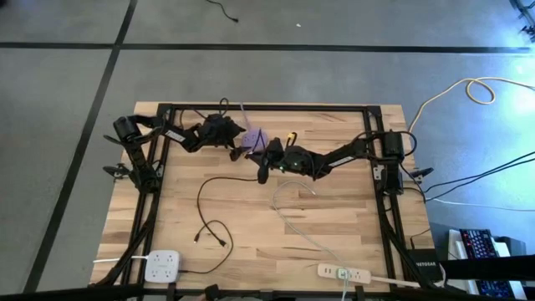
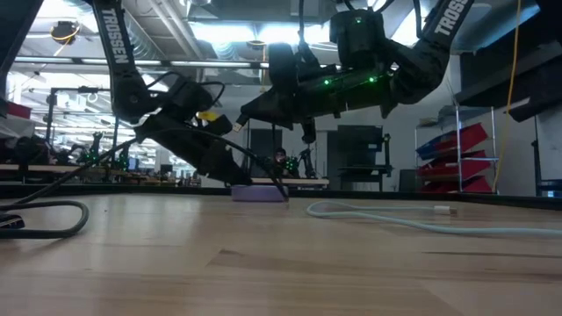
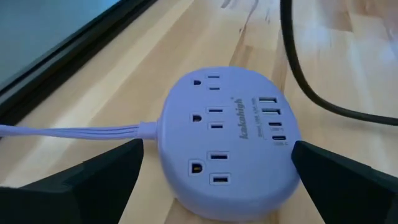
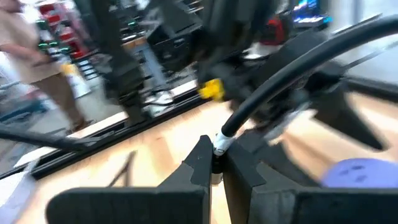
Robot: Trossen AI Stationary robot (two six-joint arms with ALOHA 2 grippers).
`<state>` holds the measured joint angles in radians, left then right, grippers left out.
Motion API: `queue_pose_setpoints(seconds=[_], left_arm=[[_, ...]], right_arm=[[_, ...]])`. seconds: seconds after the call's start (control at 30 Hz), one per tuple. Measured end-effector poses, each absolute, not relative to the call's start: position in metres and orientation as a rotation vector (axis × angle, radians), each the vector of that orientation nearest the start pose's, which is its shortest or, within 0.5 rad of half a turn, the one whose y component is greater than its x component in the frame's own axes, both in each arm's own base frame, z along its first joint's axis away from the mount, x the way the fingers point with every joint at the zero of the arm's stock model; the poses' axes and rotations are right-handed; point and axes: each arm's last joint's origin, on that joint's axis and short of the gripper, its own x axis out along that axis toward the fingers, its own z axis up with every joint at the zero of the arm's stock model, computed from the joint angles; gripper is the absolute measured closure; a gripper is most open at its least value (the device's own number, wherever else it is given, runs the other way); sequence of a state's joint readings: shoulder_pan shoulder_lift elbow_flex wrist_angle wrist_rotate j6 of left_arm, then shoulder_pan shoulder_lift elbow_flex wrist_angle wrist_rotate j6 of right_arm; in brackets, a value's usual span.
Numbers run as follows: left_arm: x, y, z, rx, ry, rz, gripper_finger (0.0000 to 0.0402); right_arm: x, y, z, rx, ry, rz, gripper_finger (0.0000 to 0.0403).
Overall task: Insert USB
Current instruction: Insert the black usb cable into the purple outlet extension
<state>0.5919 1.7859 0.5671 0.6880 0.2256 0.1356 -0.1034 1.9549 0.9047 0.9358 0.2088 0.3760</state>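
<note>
A: Two arms meet near the back middle of the surface (image 1: pixel 251 251). Start with the left one?

B: The left pincer (image 3: pixel 217 171) is released, its fingers (image 3: pixel 93 177) spread wide with the purple hub (image 3: pixel 227 140) lying flat between them. Neither finger touches it. The hub's ports face up, and its purple cord (image 3: pixel 68 132) runs off from the side by one finger.

A: And in the overhead view?

B: That pincer (image 1: pixel 238 134) sits just left of the hub (image 1: pixel 253 137), with the right arm's tip close on the hub's other side.

A: The right one, then?

B: The right pincer (image 4: pixel 214 158) is clenched on the USB plug (image 4: pixel 219 144) at the end of a black cable (image 4: pixel 292 78). The plug sticks out just past the fingertips, and the cable arches away over the pincer. The hub (image 4: pixel 360 173) shows just beyond and to one side of it, not touching the plug.

A: Is the plug in a port?

B: No. From the low view the right pincer (image 2: pixel 241 118) hangs above the surface, higher than the hub (image 2: pixel 259 193), which rests flat below it.

A: Anything farther right?

B: A pale cable (image 2: pixel 395 215) lies loose on the surface, apart from both pincers.
</note>
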Motion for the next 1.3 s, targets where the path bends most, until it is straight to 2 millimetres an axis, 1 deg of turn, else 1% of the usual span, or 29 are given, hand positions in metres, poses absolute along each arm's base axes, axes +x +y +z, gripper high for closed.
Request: queue_pose_setpoints(seconds=[0.07, 0.13, 0.2, 0.33, 0.4, 0.5, 0.6, 0.8, 0.93, 1.03, 1.2, 1.3], left_arm=[[0.255, 0.163, 0.105, -0.108, 0.517, 0.321, 0.0002], [0.258, 0.163, 0.106, -0.120, 0.525, 0.306, 0.0002], [0.262, 0.162, 0.108, -0.142, 0.527, 0.287, 0.0002], [0.265, 0.162, 0.109, -0.158, 0.522, 0.255, 0.0002], [0.264, 0.162, 0.109, -0.156, 0.526, 0.254, 0.0002], [0.264, 0.162, 0.109, -0.148, 0.528, 0.254, 0.0002], [0.265, 0.161, 0.108, -0.125, 0.536, 0.247, 0.0002], [0.266, 0.158, 0.107, -0.043, 0.571, 0.261, 0.0002], [0.267, 0.156, 0.107, -0.037, 0.578, 0.262, 0.0002], [0.267, 0.155, 0.106, -0.035, 0.579, 0.260, 0.0002], [0.267, 0.156, 0.106, -0.021, 0.581, 0.256, 0.0002], [0.268, 0.156, 0.105, -0.020, 0.583, 0.257, 0.0002]], right_arm=[[0.385, -0.057, 0.153, 0.379, 0.093, -0.392, 0.0402], [0.385, -0.065, 0.152, 0.370, 0.196, -0.454, 0.0402], [0.389, -0.068, 0.158, 0.352, 0.263, -0.530, 0.0402], [0.398, -0.068, 0.171, 0.311, 0.355, -0.636, 0.0402], [0.402, -0.066, 0.176, 0.340, 0.402, -0.666, 0.0402], [0.405, -0.063, 0.180, 0.330, 0.474, -0.770, 0.0402], [0.402, -0.061, 0.180, 0.314, 0.544, -0.871, 0.0402], [0.403, -0.064, 0.182, 0.368, 0.571, -0.852, 0.0402], [0.402, -0.073, 0.182, 0.396, 0.576, -0.837, 0.0402], [0.404, -0.080, 0.174, 0.401, 0.577, -0.853, 0.0402], [0.411, -0.088, 0.156, 0.430, 0.577, -0.829, 0.0402], [0.411, -0.088, 0.153, 0.415, 0.562, -0.858, 0.0402]])
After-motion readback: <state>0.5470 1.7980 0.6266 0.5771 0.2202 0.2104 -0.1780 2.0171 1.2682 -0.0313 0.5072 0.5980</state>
